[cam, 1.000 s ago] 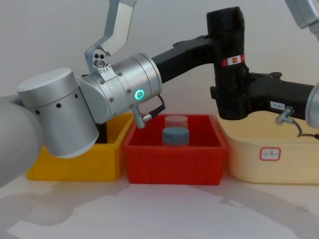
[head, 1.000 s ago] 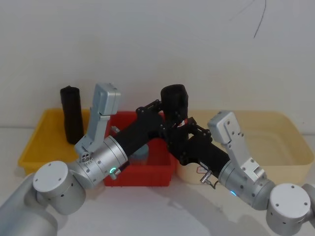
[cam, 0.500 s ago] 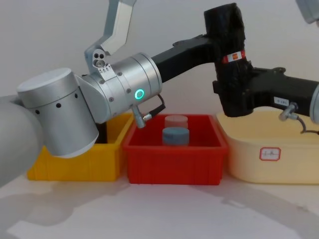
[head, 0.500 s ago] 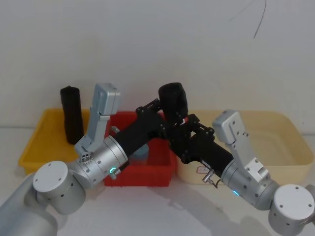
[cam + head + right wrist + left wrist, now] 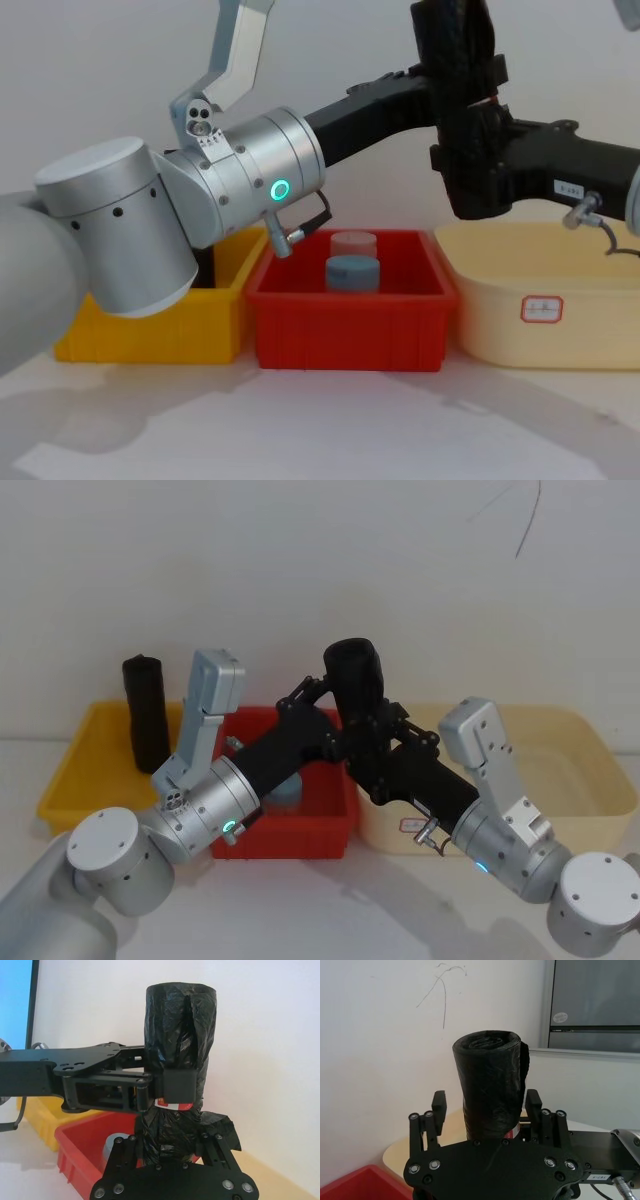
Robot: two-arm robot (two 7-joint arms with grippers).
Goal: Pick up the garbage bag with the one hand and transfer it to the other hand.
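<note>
Head view: your garbage bag stands upright in the air over the red bin's far right corner, between the left gripper and right gripper. Left wrist view: the left fingers sit released, slightly off the roll's sides. Right wrist view: the right fingers clench its lower end. Chest view: it hangs above the cream tub's left edge

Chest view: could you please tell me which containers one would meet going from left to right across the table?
yellow bin → red bin, with a grey-blue cylinder and a pale pink cylinder inside → cream tub
</note>
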